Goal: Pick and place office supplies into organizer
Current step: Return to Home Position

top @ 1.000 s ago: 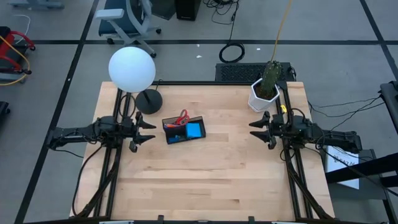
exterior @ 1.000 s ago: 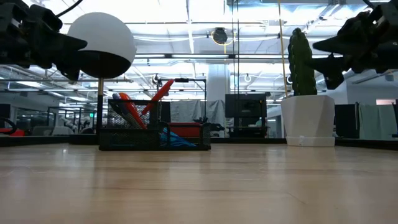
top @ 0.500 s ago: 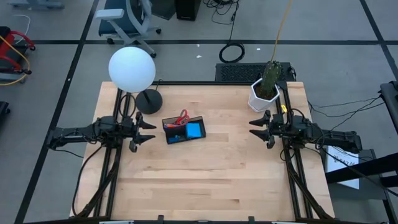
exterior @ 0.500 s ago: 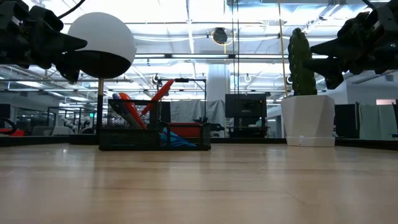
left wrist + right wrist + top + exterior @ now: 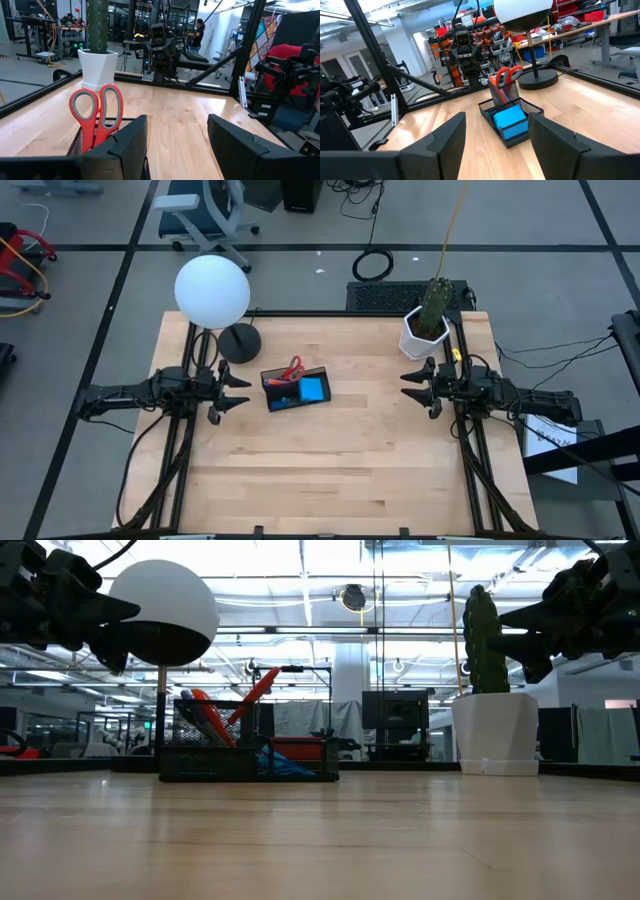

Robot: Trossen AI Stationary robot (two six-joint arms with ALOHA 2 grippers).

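The black mesh organizer (image 5: 297, 390) sits on the table left of centre. Red-handled scissors (image 5: 293, 368) stand handles-up in its taller far compartment, seen also in the left wrist view as the scissors (image 5: 97, 112). An orange pen (image 5: 205, 708) leans beside them. The blue notepad (image 5: 313, 389) lies in the low compartment, seen too as the notepad (image 5: 509, 117). My left gripper (image 5: 238, 392) hovers open just left of the organizer. My right gripper (image 5: 408, 388) hovers open well to its right. Both are above table height, as the low view shows.
A lamp with a white globe (image 5: 212, 290) stands on its dark round base (image 5: 240, 342) at the far left. A white hexagonal pot (image 5: 425, 332) with a cactus stands at the far right. Bare wood (image 5: 330, 470) fills the table's near half.
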